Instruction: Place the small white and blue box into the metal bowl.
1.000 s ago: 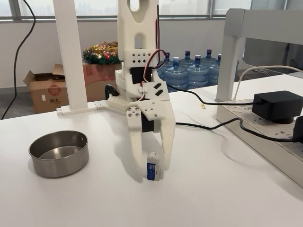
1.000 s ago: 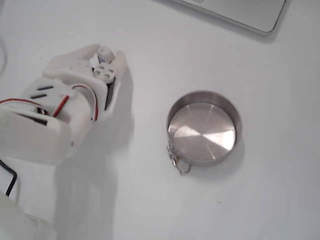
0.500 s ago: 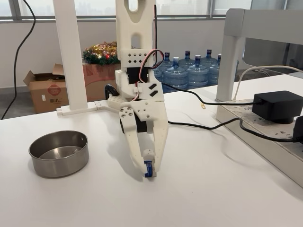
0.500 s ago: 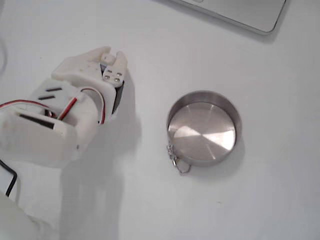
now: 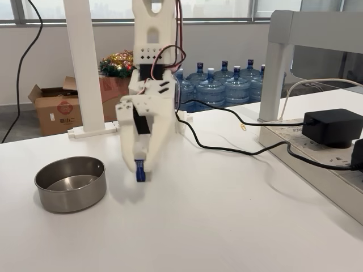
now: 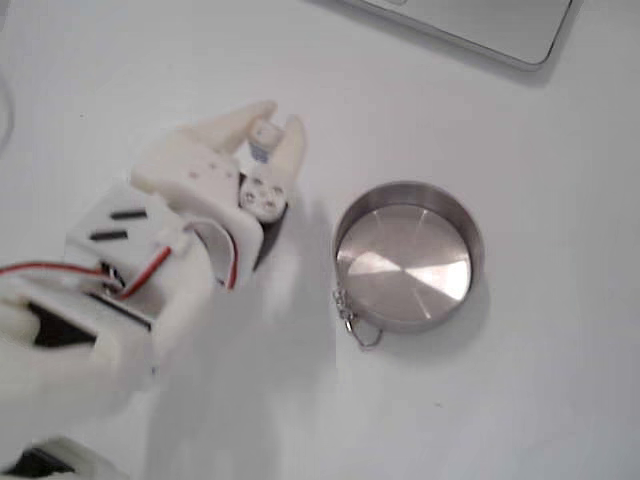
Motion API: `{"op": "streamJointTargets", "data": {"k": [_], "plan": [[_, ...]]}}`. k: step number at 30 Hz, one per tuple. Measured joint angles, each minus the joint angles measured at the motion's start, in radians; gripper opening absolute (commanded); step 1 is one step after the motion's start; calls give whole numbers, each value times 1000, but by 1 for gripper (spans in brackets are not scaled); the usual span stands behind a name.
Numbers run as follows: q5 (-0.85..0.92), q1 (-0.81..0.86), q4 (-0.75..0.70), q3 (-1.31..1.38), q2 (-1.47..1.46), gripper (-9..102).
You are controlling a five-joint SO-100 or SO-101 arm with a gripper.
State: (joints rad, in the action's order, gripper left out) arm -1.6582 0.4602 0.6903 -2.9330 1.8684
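Small white and blue box (image 5: pixel 139 171), tiny and rectangular with a blue printed label, pinched between the fingertips of the white plastic two-finger gripper (image 5: pixel 140 170) and, to judge from the side-on fixed view, carried just clear of the white tabletop (image 5: pixel 227 226). Seen again from the fixed view above, white cap of the box (image 6: pixel 263 135) poking out between the closed fingers (image 6: pixel 235 122). Grasp done, then; delivery not. Round, shallow, straight-sided stainless steel bowl (image 5: pixel 70 184), dull grey outside and shiny within, standing empty to the left of the gripper in the side-on view and to its right from above (image 6: pixel 408 256), near but not yet under the box. Small metal chain (image 6: pixel 348 318) hanging at the bowl's rim. Left to do, by the look of it: a short carry over the rim, a lowering, a release. Beyond the table: black power adapter (image 5: pixel 332 127) and black cable (image 5: pixel 227 149) trailing across the surface, blue water bottles (image 5: pixel 224 85) stacked on the floor, a cardboard carton (image 5: pixel 55 110) by the window.
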Motion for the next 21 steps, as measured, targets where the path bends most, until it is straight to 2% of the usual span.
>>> {"op": "streamJointTargets", "data": {"k": [14, 18, 21], "plan": [[0, 347, 0, -74, 106, -3], [32, 353, 0, -80, 106, 9], [46, 353, 0, -81, 106, 12]]}}
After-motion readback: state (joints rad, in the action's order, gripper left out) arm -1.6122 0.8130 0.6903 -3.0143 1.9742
